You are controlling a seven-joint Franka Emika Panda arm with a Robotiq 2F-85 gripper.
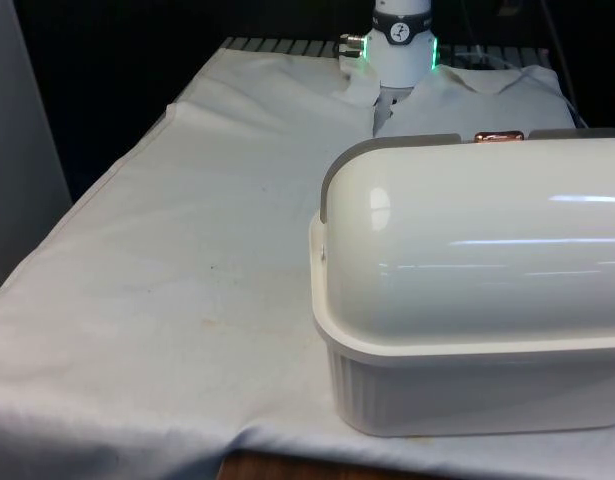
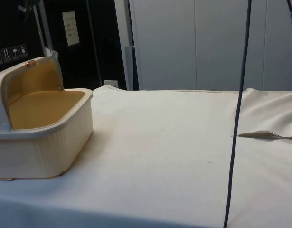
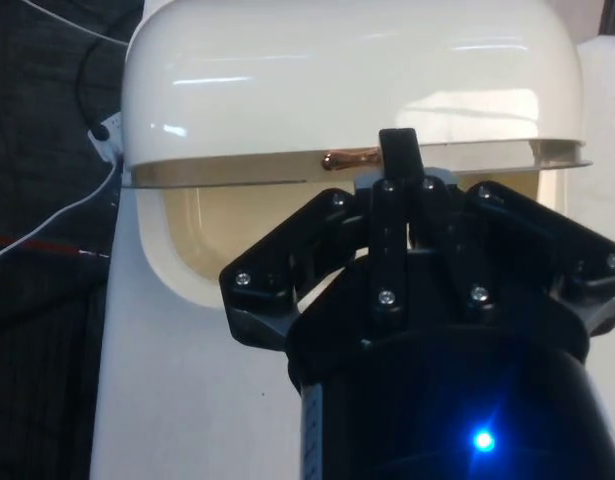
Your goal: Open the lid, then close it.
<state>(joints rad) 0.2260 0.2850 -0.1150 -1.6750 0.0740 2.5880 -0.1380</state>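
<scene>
Bread box (image 1: 467, 330) at the front view's lower right, lid (image 2: 34, 78) rolled open, gripper (image 3: 399, 150) fingers pressed together above its copper handle (image 3: 349, 157).

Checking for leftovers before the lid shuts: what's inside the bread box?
The side view shows the bread box open, lid rolled back, with a bare yellowish floor and nothing on it. The near front corner stays hidden behind the wall.
</scene>
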